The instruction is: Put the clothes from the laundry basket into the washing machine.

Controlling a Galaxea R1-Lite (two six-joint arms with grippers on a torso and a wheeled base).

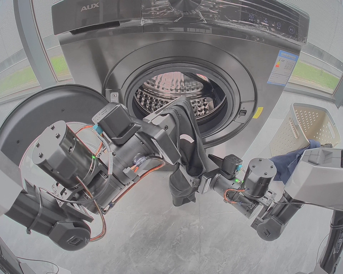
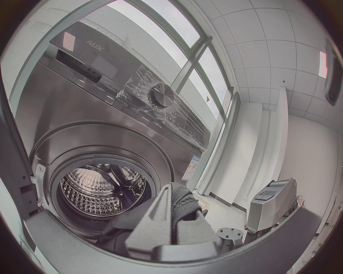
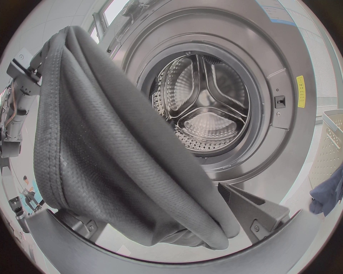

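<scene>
Brushed grey steel frames the round mouth of the washing machine [image 1: 89,64]. Its door [image 1: 46,110] is swung fully open toward the robot's left, so the way into the dimpled, perforated drum [image 1: 168,89] is open apart from what hangs before it. A black garment [image 1: 189,142] of coarse woven cloth with a thick stitched hem hangs just in front of the opening's lower rim, outside the drum. The left gripper [image 1: 177,107] is at the top of it, about level with the middle of the opening, its fingers pressed together on a fold of the cloth. Below and a little to the right, the right gripper [image 1: 193,180] sits at the garment's lower part. Its fingers [image 3: 250,208] stand spread wide, with the cloth draped across the gap between them and a loose end drooping toward the floor. The laundry basket [image 1: 311,125], pale plastic with perforated walls, stands tilted near the machine's right side, and a dark blue garment [image 1: 289,164] spills over its near rim. Open floor [image 1: 160,235] of glossy grey marbled tile stretches below both arms. Tall windows [image 1: 21,71] stand behind the machine with grass outside, and clear film wrinkles over its control panel [image 1: 221,14].
</scene>
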